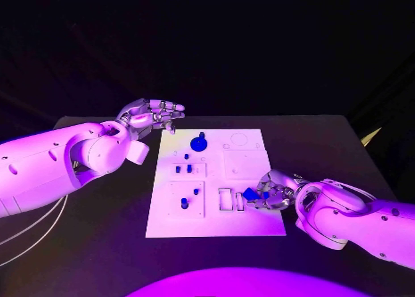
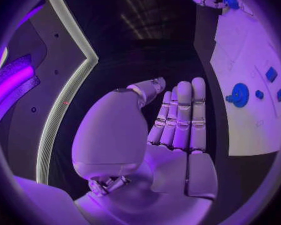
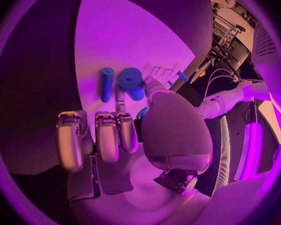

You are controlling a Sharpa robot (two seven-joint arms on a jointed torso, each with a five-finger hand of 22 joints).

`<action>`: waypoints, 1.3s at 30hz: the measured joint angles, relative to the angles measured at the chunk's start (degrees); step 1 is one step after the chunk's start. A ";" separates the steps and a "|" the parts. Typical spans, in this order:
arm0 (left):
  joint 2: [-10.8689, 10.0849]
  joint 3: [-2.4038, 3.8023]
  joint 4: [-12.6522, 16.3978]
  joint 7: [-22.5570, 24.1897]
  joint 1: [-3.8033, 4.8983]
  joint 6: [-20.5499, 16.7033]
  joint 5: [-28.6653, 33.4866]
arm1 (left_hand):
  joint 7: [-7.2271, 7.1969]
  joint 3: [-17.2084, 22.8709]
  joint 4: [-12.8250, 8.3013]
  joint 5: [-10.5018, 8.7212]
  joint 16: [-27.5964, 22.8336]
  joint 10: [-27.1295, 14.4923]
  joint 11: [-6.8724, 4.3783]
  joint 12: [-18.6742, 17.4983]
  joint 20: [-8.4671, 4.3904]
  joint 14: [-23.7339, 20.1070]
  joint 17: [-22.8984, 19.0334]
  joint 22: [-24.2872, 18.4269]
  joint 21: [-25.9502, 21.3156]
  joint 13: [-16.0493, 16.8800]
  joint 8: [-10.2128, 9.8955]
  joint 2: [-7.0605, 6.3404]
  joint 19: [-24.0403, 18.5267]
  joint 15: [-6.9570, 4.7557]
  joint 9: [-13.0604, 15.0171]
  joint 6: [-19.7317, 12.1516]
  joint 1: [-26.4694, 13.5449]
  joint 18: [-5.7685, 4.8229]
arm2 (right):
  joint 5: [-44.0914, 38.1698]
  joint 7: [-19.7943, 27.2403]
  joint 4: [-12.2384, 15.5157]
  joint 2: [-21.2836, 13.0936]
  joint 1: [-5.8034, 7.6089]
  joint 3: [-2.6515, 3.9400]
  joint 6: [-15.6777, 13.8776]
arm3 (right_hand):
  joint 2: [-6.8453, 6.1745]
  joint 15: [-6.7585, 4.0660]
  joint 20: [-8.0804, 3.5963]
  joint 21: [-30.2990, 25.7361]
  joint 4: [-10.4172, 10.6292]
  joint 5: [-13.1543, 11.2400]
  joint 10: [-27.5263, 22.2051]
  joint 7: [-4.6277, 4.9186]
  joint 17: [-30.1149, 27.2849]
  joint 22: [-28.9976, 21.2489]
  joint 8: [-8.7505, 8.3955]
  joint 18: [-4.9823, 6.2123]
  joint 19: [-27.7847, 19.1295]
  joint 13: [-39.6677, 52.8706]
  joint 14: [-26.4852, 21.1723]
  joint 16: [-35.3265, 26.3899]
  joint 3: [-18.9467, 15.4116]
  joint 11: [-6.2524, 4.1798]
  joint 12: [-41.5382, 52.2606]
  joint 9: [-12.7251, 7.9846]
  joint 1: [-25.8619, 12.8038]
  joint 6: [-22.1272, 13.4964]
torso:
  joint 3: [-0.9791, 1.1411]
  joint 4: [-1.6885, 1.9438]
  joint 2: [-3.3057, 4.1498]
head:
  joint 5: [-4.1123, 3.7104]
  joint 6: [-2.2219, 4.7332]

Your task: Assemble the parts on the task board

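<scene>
The white task board (image 1: 216,213) lies in the middle of the black table. A round blue part (image 1: 199,143) stands near its far end, and small blue pegs (image 1: 184,168) stand in a block below it. Two more blue pegs (image 1: 183,202) stand in the near left block, also seen in the right wrist view as blue pegs (image 3: 107,84). My right hand (image 1: 274,192) hovers at the board's near right edge and closes on a blue part (image 1: 252,193) between thumb and fingers. My left hand (image 1: 154,114) hovers by the board's far left corner, fingers (image 2: 181,115) straight, holding nothing.
Two narrow empty slots (image 1: 231,199) sit in the board just left of the right hand. Bare black table (image 1: 100,247) surrounds the board on all sides. From the left wrist, the round blue part (image 2: 240,94) and the board (image 2: 247,130) lie beside the hand.
</scene>
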 measured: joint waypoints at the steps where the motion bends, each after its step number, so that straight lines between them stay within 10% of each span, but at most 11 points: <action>1: -0.01 0.00 0.00 0.00 0.00 0.01 0.00 | 0.00 0.00 0.00 0.00 0.00 0.00 0.00 0.00 0.00 0.00 0.00 0.00 0.00 0.00 0.00 0.00 0.00 0.00 0.00 0.00 0.00 0.00 | -0.10 -0.05 0.03 0.03 -0.03 0.00 -0.12 | 0.16 0.00 0.00 0.00 0.00 0.00 0.00 0.00 0.00 0.00 -0.04 0.00 0.00 0.00 0.00 0.21 0.00 0.00 0.00 0.00 0.16 0.00 | 0.00 0.00 -0.01 | 0.00 0.00; 12: -0.11 0.00 0.00 -0.06 0.00 0.03 0.02 | 0.00 0.00 0.00 0.00 0.00 -0.21 -0.21 -0.01 0.00 0.00 0.00 0.00 0.00 0.00 0.00 0.00 0.00 0.00 -0.06 -0.41 0.00 0.00 | 0.35 -0.14 2.35 -1.07 -0.27 -0.29 -3.36 | 2.17 -0.35 0.00 1.40 -0.23 1.59 0.27 -0.52 0.00 -0.01 0.43 0.00 0.00 -0.01 -0.06 0.44 2.05 -0.78 0.57 -0.78 2.18 1.78 | -0.02 -0.05 -0.08 | -0.07 0.10; 23: -0.07 0.00 -0.04 -0.09 0.00 0.03 0.03 | 0.00 0.00 0.00 0.00 0.00 -0.21 -0.21 -0.05 0.00 0.00 0.01 0.01 0.00 0.00 0.00 0.00 0.00 0.00 -0.05 -0.41 0.00 0.00 | 3.33 0.59 5.78 -2.05 2.58 -0.06 -6.31 | 2.31 -0.83 -0.43 2.44 -0.09 3.00 0.07 0.16 -0.01 -0.01 0.55 -0.90 0.01 -0.01 0.01 0.70 3.57 -1.38 1.06 -0.77 2.34 2.45 | -0.06 -0.05 -0.10 | -0.44 0.40; 39: 0.02 -0.01 0.00 -0.12 0.00 0.02 0.04 | 0.00 -0.16 0.16 0.00 -0.03 -0.21 -0.21 0.28 0.00 -0.21 -0.06 -0.04 0.00 0.00 0.00 0.00 0.00 0.21 -0.05 -0.41 0.00 0.00 | 7.07 0.60 4.19 2.83 2.76 -0.08 -4.08 | 2.75 -1.35 -0.83 2.43 0.32 2.76 0.21 0.89 -0.01 0.03 0.87 -0.89 0.01 -0.01 -0.10 0.69 3.99 -2.07 1.06 -0.77 -0.57 3.18 | -0.03 0.08 -0.01 | -0.28 0.18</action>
